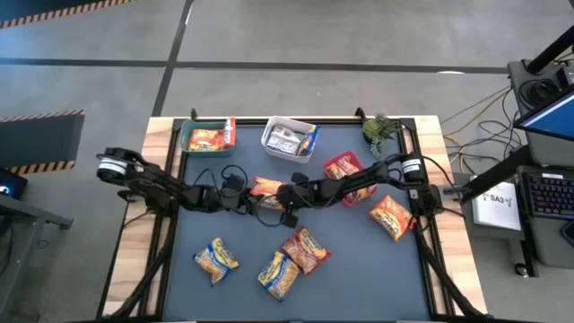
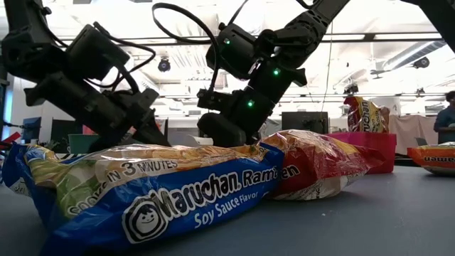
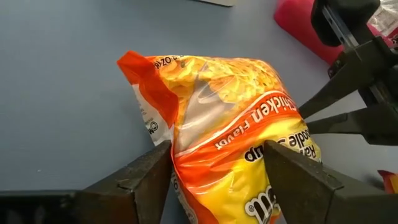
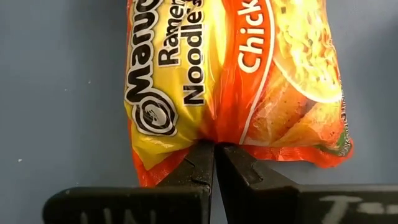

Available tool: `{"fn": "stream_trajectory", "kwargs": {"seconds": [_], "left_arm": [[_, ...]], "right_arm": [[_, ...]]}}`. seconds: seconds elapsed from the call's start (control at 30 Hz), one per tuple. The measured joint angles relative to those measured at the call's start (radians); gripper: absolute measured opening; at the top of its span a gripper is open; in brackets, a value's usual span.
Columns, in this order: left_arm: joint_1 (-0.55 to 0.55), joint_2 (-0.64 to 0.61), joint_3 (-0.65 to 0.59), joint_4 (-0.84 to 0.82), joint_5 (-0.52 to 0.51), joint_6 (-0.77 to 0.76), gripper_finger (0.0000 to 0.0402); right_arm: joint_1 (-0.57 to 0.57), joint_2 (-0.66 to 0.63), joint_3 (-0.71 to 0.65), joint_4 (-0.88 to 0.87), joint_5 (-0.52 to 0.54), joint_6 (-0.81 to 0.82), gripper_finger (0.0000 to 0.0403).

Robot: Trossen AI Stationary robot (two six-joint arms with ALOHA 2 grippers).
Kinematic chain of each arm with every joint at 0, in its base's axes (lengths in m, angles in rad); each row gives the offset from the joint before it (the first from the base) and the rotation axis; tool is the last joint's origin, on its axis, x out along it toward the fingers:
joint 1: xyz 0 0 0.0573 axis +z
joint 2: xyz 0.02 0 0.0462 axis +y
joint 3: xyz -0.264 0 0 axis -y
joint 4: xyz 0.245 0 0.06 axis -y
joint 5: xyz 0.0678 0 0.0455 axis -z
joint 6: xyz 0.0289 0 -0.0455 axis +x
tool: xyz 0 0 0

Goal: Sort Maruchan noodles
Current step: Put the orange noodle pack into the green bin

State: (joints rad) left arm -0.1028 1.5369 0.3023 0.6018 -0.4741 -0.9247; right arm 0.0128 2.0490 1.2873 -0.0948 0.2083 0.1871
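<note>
Your right gripper (image 4: 214, 149) pinches the chicken packet (image 1: 265, 187), left gripper (image 3: 217, 165) straddling it, perhaps closing; bins (image 1: 289, 139) partly filled; five packets (image 1: 305, 248) remain loose.

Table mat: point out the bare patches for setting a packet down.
Free: the mat left of the blue packet; the strip right of the reddish packet, below the orange packet. Crowded: the centre, where both grippers meet, and the bins along the far edge.

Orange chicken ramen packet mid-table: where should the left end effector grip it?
Across its narrow width, coming along its length from the left. The crinkly orange plastic packet sits between the left end effector's spread fingers; the right end effector is pinching one edge.
</note>
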Motion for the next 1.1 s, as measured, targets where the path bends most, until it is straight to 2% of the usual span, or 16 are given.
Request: {"fn": "stream_trajectory", "kwargs": {"seconds": [0.17,0.4,0.6,0.87,1.1], "left_arm": [[-0.002,-0.026,-0.002,-0.031,0.02,0.012,0.0203],[-0.003,-0.027,-0.002,-0.034,0.01,0.01,0.015],[-0.003,-0.036,-0.002,-0.038,0.0,0.014,0.013],[-0.003,-0.122,-0.003,-0.08,0.029,0.053,0.0121],[-0.003,-0.28,-0.003,-0.211,0.019,0.085,0.0082]], "right_arm": [[0.005,-0.051,-0.004,-0.021,-0.026,0.0,0.0018],[0.008,-0.089,-0.005,-0.044,-0.024,0.037,0.0061],[0.0,-0.116,-0.004,-0.084,-0.015,0.08,0.0083],[-0.012,-0.208,0.001,-0.107,-0.002,0.09,0.0081],[-0.011,-0.26,0.002,-0.103,-0.002,0.084,0.0068]]}}
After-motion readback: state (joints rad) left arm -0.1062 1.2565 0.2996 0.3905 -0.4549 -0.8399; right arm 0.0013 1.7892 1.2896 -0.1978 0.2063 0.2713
